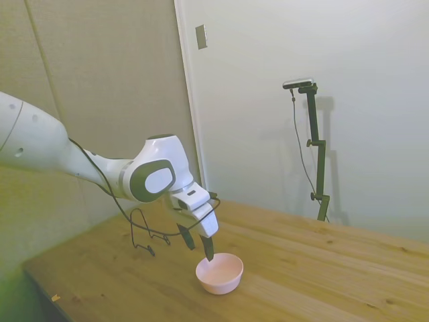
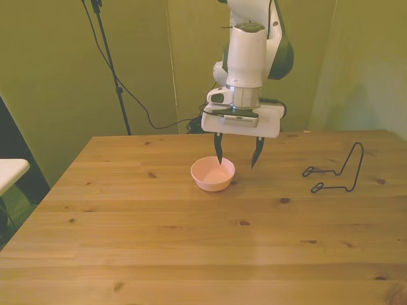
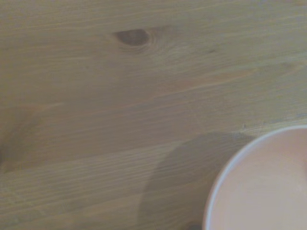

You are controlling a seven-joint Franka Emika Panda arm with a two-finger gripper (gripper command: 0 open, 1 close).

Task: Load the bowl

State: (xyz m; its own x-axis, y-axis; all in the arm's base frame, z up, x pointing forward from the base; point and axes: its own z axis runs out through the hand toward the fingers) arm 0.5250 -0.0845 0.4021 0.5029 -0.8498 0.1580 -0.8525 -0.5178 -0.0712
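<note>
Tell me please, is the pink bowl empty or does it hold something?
Empty, as far as visible. The bowl stands upright on the table, and the side and wrist views show only its plain pink inside.

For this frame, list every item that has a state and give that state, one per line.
bowl: upright on the table, empty, not held.
hand: open, empty, fingers pointing down; one finger over the bowl's rim, the other outside it on the front view's right.
wire rack: standing on the table, apart from the bowl, on the front view's right, untouched.
table: wooden, holds the bowl and the wire rack.
</note>
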